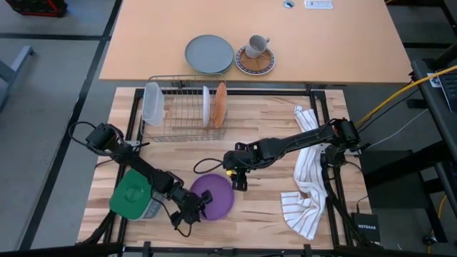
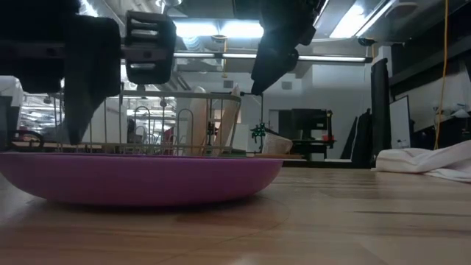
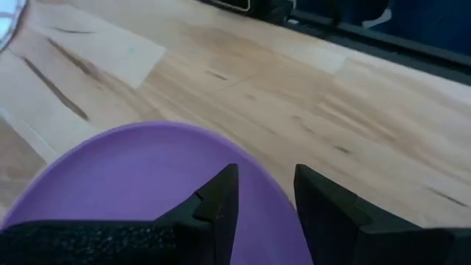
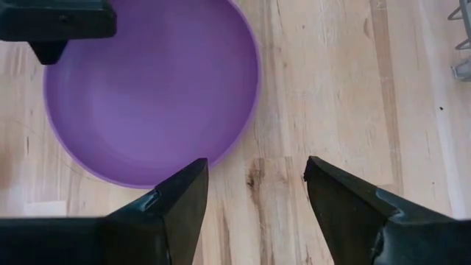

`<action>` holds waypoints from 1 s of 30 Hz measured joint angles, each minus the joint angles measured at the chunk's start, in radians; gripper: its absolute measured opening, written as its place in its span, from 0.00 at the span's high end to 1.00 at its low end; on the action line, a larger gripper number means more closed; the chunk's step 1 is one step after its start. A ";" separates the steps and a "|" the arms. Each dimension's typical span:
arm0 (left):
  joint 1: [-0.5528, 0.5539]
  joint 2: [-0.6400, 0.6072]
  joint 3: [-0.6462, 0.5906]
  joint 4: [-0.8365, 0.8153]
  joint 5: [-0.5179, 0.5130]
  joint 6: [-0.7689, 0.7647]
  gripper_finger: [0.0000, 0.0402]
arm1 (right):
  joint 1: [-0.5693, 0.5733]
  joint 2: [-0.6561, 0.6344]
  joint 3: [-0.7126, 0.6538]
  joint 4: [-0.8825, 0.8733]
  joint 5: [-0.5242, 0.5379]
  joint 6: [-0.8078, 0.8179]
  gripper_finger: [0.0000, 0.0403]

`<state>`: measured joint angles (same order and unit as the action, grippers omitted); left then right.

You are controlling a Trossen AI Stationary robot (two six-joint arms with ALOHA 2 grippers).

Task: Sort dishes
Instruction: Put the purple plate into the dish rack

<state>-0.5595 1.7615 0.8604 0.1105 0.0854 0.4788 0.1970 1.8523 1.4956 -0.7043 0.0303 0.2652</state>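
Note:
The purple plate [image 1: 214, 196] lies flat on the wooden table near its front edge; it also shows in the low view [image 2: 147, 177]. The white plate [image 1: 206, 106] and the orange-red plate [image 1: 221, 104] stand on edge in the wire rack [image 1: 178, 107]. My left gripper [image 1: 202, 208] is open at the purple plate's near left rim, one finger [image 3: 221, 199] over the plate's inside and the other [image 3: 324, 206] beyond the rim. My right gripper [image 1: 239, 182] is open and empty, raised above the table just off the plate's far right rim [image 4: 228, 147]. My left gripper comes slanting down from the table's left at the purple plate's rim [image 3: 283, 195]. Its fingers stand on either side of the rim, and I cannot tell whether they touch it. The plate lies flat on the table.
A green-lidded container [image 1: 132, 194] stands left of the purple plate. A clear plastic container [image 1: 153, 102] stands at the rack's left end. A striped towel [image 1: 307, 182] lies at the right. A grey-blue plate [image 1: 209, 54] and a saucer with a cup [image 1: 255, 58] sit on the far table.

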 joint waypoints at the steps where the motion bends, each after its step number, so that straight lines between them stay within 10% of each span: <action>1: 0.002 0.000 0.000 -0.005 -0.001 0.000 0.69 | 0.000 0.000 0.000 0.001 0.000 0.000 0.42; 18: 0.004 0.000 0.000 -0.124 -0.103 0.044 0.71 | 0.000 0.000 0.000 0.000 0.000 0.000 0.42; 30: 0.004 -0.001 0.000 -0.121 -0.125 0.089 0.99 | 0.000 0.000 -0.001 0.000 0.000 0.000 0.42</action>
<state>-0.5552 1.7607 0.8604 -0.0106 -0.0400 0.5677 0.1970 1.8523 1.4948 -0.7044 0.0301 0.2649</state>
